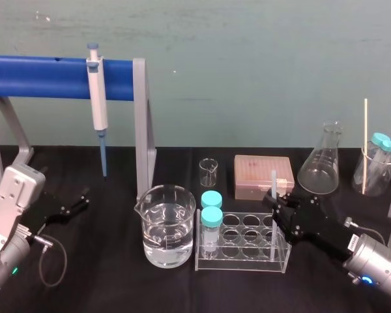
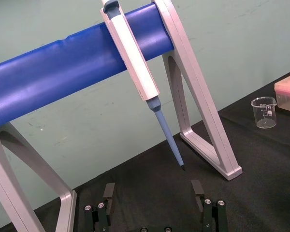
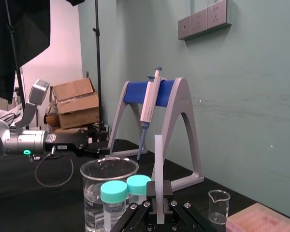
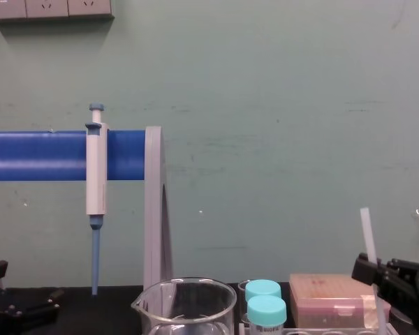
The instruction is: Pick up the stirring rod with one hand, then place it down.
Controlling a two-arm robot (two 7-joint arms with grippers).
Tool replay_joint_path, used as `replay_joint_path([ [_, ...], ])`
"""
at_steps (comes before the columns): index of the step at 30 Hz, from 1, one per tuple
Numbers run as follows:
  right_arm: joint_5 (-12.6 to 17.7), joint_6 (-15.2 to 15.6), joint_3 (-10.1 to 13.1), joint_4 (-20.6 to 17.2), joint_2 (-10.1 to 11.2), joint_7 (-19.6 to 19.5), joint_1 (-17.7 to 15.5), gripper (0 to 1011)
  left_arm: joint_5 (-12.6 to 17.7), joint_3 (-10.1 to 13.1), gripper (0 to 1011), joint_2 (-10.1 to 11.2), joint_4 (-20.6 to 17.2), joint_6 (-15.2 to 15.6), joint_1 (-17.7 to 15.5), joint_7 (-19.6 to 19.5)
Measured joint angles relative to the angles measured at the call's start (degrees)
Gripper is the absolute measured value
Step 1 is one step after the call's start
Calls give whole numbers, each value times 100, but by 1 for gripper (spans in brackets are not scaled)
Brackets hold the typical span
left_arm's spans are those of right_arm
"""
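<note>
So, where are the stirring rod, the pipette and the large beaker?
stirring rod (image 1: 273, 181), head view, upper end above the right claw (image 1: 274, 201)
pipette (image 1: 99, 98), head view, white body
large beaker (image 1: 166, 195), head view, upper glass wall

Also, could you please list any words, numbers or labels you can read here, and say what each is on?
No text can be read.
Small beaker: printed scale marks, too blurred to read.
Rod, held by the right gripper near the rack: no marks visible.
Pipette: no legible label.
Left gripper, open at the table's left: no marks visible.
</note>
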Motion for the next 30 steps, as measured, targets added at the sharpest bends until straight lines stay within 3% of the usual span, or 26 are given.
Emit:
replay_joint_path([
  [19,-119,-36,-32,56,2,-23,13,73,0,0,1000,0,0,0,0,0],
  [30,-109,-19,-28,51,3,-24,10,364,0,0,1000,0,0,0,0,0],
])
